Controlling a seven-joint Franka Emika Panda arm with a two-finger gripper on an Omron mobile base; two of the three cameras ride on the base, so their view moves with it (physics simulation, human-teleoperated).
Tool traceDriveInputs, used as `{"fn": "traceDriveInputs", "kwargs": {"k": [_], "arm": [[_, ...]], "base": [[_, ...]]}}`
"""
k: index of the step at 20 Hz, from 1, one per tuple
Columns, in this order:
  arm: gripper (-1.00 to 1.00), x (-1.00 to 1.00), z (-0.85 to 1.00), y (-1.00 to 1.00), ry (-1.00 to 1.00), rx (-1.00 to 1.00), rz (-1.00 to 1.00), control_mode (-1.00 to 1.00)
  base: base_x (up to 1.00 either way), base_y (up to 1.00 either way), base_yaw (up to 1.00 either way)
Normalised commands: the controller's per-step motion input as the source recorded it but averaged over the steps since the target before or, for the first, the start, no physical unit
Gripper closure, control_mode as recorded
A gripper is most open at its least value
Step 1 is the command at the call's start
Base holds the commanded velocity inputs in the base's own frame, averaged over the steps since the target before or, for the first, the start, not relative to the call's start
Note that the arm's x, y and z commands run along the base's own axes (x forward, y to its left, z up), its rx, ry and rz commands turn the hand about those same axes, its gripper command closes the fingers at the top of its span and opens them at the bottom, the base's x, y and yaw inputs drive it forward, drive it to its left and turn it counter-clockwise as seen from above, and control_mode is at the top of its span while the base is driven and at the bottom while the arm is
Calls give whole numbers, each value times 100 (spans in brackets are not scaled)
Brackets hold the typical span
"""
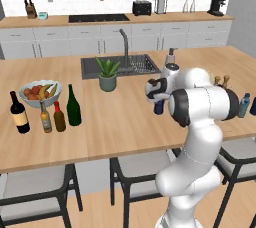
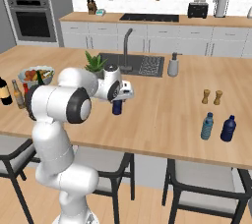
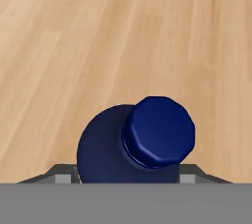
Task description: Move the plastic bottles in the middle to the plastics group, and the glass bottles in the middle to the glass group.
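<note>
A small deep-blue plastic bottle [image 3: 142,142] stands upright on the wooden island, mid-counter [image 1: 159,107] [image 2: 116,107]. My gripper [image 1: 159,101] [image 2: 117,100] [image 3: 126,178] comes down over it, and the fingertips [image 3: 62,178] lie against its two sides. At the far left stand the black wine bottle [image 1: 20,113] [image 2: 5,92] and the slim amber bottle [image 1: 45,118] [image 2: 18,95], with the brown red-capped bottle [image 1: 59,117] and the tall green bottle [image 1: 74,106] beside them. The plastics group, a light-blue bottle [image 2: 207,126] [image 1: 244,105] and a darker blue one [image 2: 228,128], is at the right.
A fruit bowl [image 1: 40,91] sits behind the glass bottles. A potted plant [image 1: 107,74] stands before the sink [image 1: 135,64]. Salt and pepper mills [image 2: 211,97] are near the plastics group. Stools line the island's front edge.
</note>
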Motion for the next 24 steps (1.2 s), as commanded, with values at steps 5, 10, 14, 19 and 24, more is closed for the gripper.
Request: {"fn": "traceDriveInputs", "kwargs": {"k": [5, 10, 14, 19, 24], "arm": [[100, -81, 33, -95, 8, 3, -35, -100], [100, -41, 46, -100, 8, 0, -38, -100], [100, -26, 33, -100, 2, -2, -33, -100], [100, -10, 3, -99, 3, -3, -29, -100], [100, -14, 0, -87, 0, -6, -29, -100]], "base": [[0, 0, 0], [0, 0, 0], [0, 0, 0], [0, 0, 0], [0, 0, 0]]}}
